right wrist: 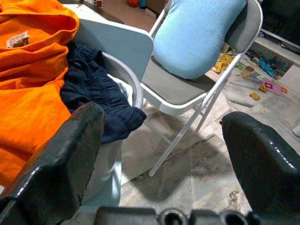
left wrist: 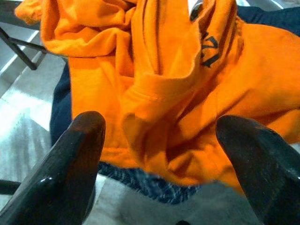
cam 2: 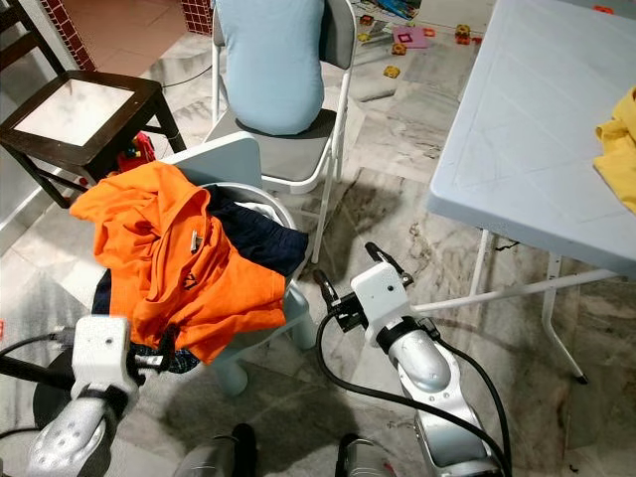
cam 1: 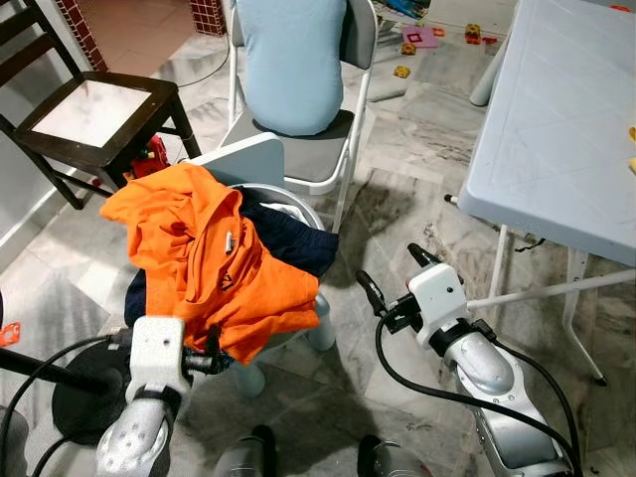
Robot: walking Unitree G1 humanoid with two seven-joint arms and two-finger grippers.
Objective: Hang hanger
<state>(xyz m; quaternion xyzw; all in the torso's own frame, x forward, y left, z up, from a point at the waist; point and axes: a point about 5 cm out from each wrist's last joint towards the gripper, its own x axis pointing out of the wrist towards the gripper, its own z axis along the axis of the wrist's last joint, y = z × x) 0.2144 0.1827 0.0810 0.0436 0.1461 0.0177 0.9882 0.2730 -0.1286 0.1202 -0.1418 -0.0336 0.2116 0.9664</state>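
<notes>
Shirt (left wrist: 178, 108) before open left gripper (left wrist: 164, 173)

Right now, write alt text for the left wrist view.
The left gripper, fingers spread open, points at a crumpled orange shirt close ahead. Dark blue cloth peeks from beneath the shirt's lower edge, above pale marbled floor.

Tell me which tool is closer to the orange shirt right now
Left. The left tool sits open right at the lower hem of the orange shirt draped over the small chair. The right tool, also open, hangs off to the shirt's right over the floor.
</notes>
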